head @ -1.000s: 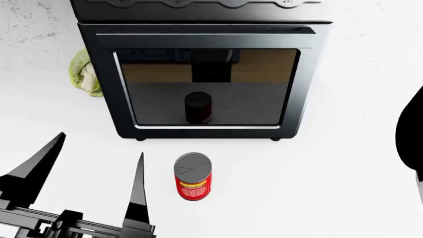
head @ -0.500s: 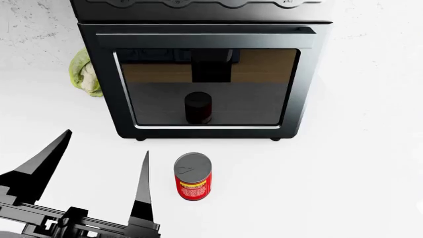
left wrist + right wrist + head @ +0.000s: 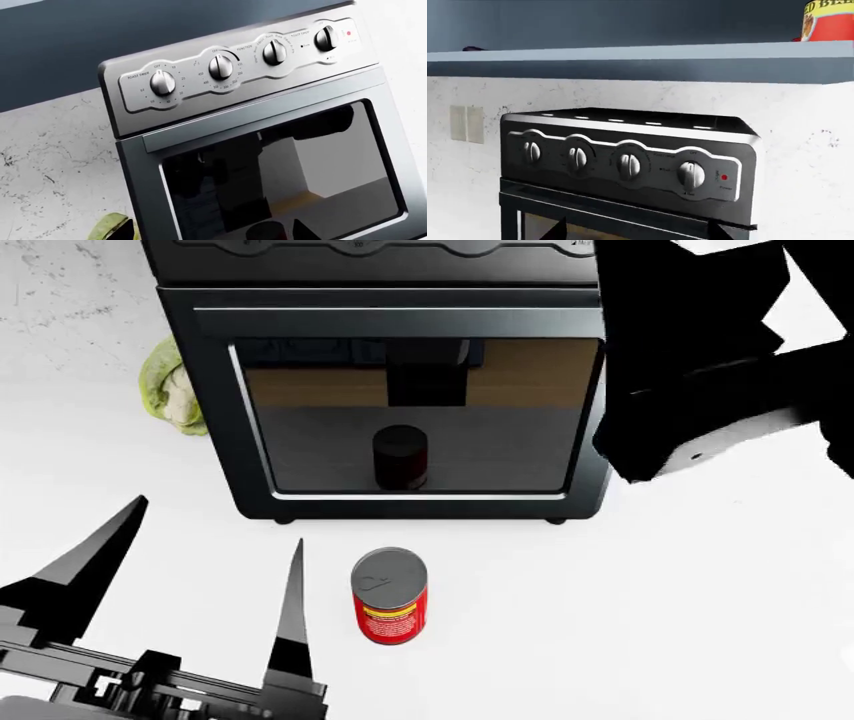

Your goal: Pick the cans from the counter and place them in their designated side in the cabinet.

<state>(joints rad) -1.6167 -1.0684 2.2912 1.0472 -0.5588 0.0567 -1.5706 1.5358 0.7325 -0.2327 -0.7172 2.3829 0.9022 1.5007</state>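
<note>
Waiting wide open and empty, left gripper [image 3: 200, 585] low beside the red can [image 3: 390, 596] standing on the counter [image 3: 641, 620], set for a grab. Another can [image 3: 828, 21] up on the shelf [image 3: 627, 52]. Right gripper's opening: cannot tell.

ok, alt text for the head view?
A red can stands upright on the white counter before a dark toaster oven, just right of the open left gripper. A leafy green vegetable sits left of the oven.
</note>
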